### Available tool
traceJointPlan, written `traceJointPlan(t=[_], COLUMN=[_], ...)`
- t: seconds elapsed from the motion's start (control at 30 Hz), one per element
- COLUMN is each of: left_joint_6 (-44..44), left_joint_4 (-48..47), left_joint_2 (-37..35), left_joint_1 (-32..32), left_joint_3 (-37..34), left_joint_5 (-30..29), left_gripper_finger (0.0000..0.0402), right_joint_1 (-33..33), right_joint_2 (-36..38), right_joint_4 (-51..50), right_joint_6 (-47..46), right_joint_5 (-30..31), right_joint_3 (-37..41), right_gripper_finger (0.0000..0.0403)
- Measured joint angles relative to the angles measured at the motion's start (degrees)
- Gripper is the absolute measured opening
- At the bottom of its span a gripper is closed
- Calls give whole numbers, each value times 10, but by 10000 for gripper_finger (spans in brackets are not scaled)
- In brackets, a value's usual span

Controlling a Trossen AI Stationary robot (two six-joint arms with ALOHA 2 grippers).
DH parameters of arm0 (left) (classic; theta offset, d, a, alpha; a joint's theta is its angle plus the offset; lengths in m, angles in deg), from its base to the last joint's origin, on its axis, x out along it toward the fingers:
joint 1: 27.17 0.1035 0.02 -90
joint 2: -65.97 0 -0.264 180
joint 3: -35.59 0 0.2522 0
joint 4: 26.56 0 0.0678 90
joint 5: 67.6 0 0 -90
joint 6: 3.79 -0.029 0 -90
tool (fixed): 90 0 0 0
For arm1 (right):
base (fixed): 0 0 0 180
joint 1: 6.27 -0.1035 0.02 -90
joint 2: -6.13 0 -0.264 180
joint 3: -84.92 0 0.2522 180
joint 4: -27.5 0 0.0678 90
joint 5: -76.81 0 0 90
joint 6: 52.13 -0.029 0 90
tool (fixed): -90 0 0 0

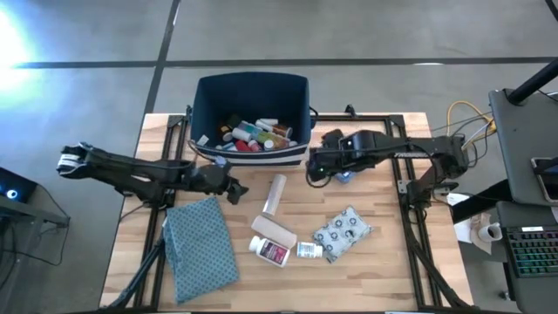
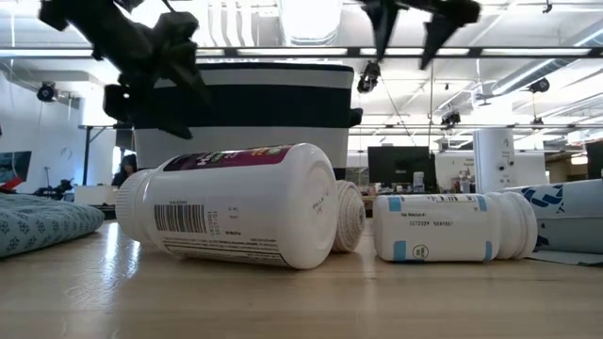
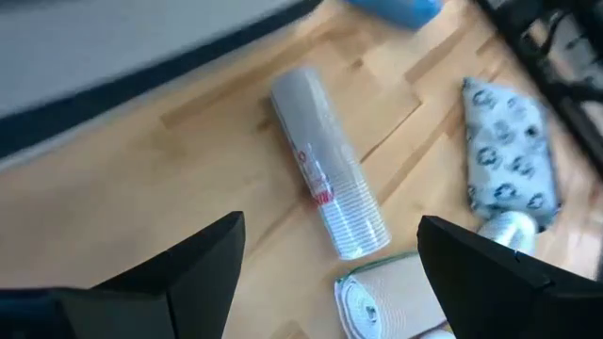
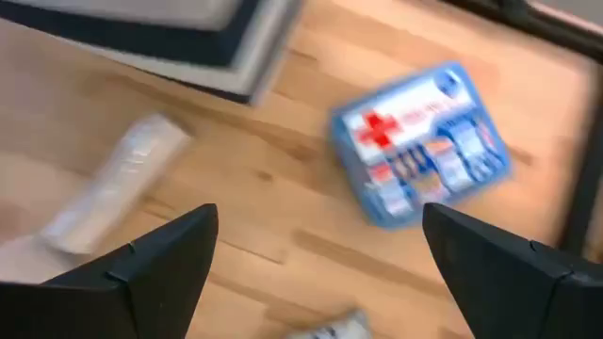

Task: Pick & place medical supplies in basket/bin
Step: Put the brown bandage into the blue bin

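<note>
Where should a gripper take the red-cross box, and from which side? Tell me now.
Take the red-cross box across its two long edges, coming straight down from above. It lies flat, face up on the table, with bare wood all around it. The right gripper, open above it, is probably best placed; the left gripper is nearer the plastic sleeve.

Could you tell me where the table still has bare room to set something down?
The near right corner of the table is bare, beyond the grey pouch. The far left corner, left of the bin, is taken up by the black frame rails. The middle is crowded: sleeve of cups, two pill bottles, pouch, with the teal cloth beside them.
</note>
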State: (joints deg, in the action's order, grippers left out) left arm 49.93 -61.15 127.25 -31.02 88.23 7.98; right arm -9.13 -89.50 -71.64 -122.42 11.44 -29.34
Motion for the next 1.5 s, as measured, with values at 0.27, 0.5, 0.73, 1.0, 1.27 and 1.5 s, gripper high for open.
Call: traceJointPlan(t=[0.27, 0.5, 0.73, 1.0, 1.27, 1.5], left_joint_6=[-27, -45, -35, -9, 12, -6], left_joint_4=[24, 23, 23, -87, -184, -188], left_joint_2=[175, 315, 429, 531, 550, 540], left_joint_1=[-15, -19, -16, -14, -13, -14], left_joint_3=[72, 163, 257, 359, 413, 455], left_joint_5=[14, 32, 36, 41, 41, 35], left_gripper_finger=[293, 293, 293, 293, 237, 125], right_joint_1=[-81, -122, -115, -110, -102, -102], right_joint_2=[0, 1, 31, 110, 226, 339], right_joint_4=[-30, -46, -46, -43, -13, 65], right_joint_6=[-155, -188, -96, -61, -42, -45], right_joint_5=[-42, -72, -62, 6, 45, 59], right_joint_3=[61, 101, 138, 222, 327, 410], right_gripper_finger=[364, 364, 364, 364, 363, 363])
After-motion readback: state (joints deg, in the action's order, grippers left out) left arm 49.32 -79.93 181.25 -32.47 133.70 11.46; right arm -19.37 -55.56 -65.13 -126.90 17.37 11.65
